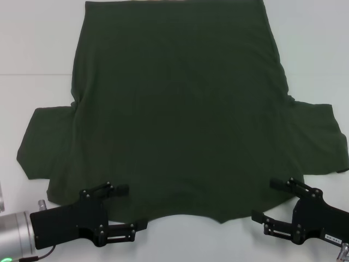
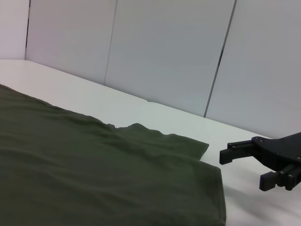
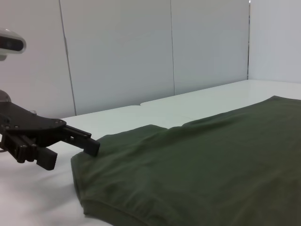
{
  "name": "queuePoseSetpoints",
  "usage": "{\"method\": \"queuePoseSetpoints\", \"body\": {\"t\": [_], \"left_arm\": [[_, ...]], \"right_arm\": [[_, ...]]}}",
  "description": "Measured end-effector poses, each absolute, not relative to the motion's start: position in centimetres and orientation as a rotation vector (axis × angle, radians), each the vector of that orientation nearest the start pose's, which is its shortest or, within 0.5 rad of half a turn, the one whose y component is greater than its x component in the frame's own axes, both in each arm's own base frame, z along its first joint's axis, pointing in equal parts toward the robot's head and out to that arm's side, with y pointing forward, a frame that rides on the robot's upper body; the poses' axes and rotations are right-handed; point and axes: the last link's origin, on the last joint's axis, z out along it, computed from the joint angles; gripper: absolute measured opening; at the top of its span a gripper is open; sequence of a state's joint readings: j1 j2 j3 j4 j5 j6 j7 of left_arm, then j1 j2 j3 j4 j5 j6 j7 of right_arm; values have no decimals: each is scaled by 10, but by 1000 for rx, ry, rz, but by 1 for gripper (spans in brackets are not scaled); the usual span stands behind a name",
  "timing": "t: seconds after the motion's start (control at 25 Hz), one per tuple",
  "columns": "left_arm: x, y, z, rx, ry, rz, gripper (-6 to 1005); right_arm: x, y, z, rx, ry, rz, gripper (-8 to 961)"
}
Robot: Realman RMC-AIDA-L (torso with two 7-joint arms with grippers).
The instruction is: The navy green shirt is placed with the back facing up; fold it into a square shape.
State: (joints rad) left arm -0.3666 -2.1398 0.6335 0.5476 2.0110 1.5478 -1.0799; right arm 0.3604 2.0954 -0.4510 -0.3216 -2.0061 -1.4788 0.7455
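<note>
Head view: shirt (image 1: 180, 109) spread flat on white table (image 1: 32, 43), back up, both sleeves out to the sides, neckline curve at the near edge between the two claws; no fold made yet, so judged at the very start, with all folding left to do. Left claw (image 1: 130, 206) at the near shoulder corner on its side, fingers spread wide, upper finger lying over the cloth edge, lower finger just off the hem toward the neckline; nothing pinched. Right claw (image 1: 269, 201) mirrored at the opposite shoulder corner, fingers likewise spread, upper tip at the cloth edge below the sleeve, lower tip just beside the hem; holding nothing. Left wrist view: shirt (image 2: 94, 174) filling the foreground, corner of the shoulder pointing toward the far claw; right claw (image 2: 244, 167) seen across the table, jaws apart, close beside the cloth corner but with a gap of bare table (image 2: 141, 110) between. Right wrist view: shirt (image 3: 197, 165) low and flat with a small ripple near the hem; left claw (image 3: 73, 150) beyond it, jaws apart, upper fingertip at or just over the cloth edge, contact not certain. Judged next: close on both shoulder corners, then lift for the first fold.
</note>
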Motion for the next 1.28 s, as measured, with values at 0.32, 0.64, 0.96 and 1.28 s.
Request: {"method": "queuePoseSetpoints", "body": {"t": [0.32,0.64,0.96,1.28], "left_arm": [[-305,267,-38,-2662,-595,-729,927],[-304,286,-8,-2511,-1007,-885,920],[-310,318,42,-2362,-1512,-738,913],[-323,349,83,-2037,-1795,-492,906]], "right_arm": [[330,255,-42,-2493,467,709,924],[330,255,-42,-2491,467,710,924],[331,254,-42,-2491,471,713,924],[331,254,-42,-2493,473,707,924]]}}
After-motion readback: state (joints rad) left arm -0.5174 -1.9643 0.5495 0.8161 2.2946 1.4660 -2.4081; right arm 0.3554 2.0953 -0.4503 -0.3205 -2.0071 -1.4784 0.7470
